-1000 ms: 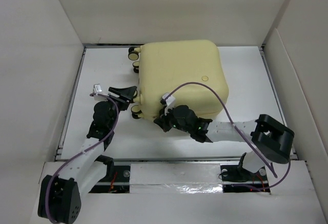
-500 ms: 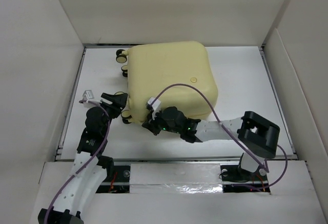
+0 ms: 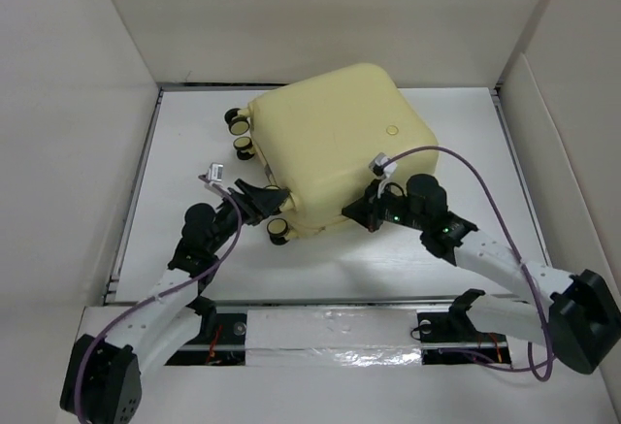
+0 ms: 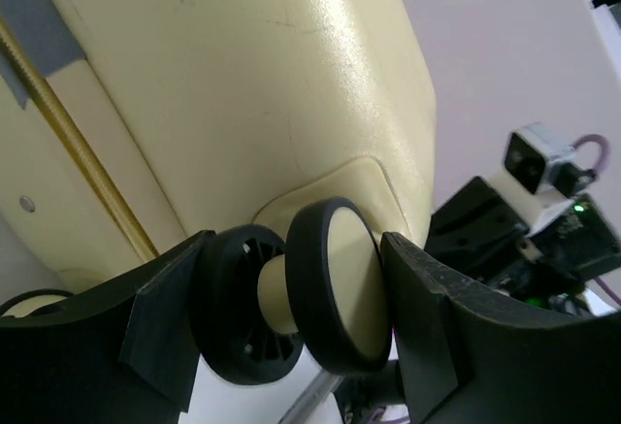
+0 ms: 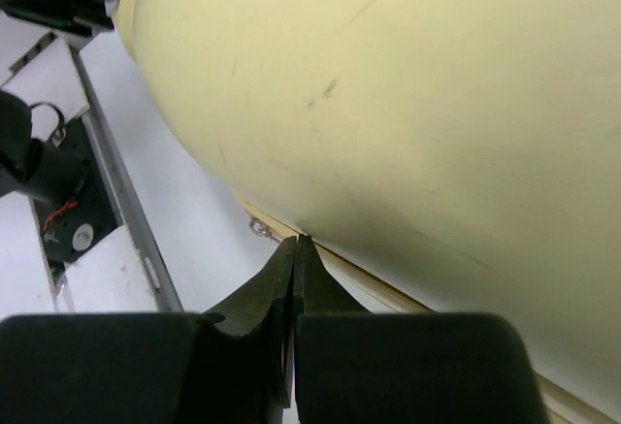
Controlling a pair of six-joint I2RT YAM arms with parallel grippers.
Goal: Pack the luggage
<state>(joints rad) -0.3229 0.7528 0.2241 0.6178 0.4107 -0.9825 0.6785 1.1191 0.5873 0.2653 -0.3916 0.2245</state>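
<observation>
So that the suitcase (image 3: pixel 335 143) sits steady in the middle of the worktop (image 3: pixel 194 133), I judge, the left gripper (image 3: pixel 260 201) clamps its near-left wheel (image 4: pixel 335 288); the right gripper (image 3: pixel 364 212), fully closed, touches the near seam (image 5: pixel 408 301).

Two white-shelled arms with chunky black joint housings are showing: left arm (image 3: pixel 146 313) lower left, right arm (image 3: pixel 505 265) lower right. Thin purple cables (image 3: pixel 485 188) are looping along both, a green light (image 3: pixel 393 218) is glowing mid-frame, and matte black wedge-shaped fingers (image 4: pixel 437 337) are filling the wrist view's bottom.
</observation>
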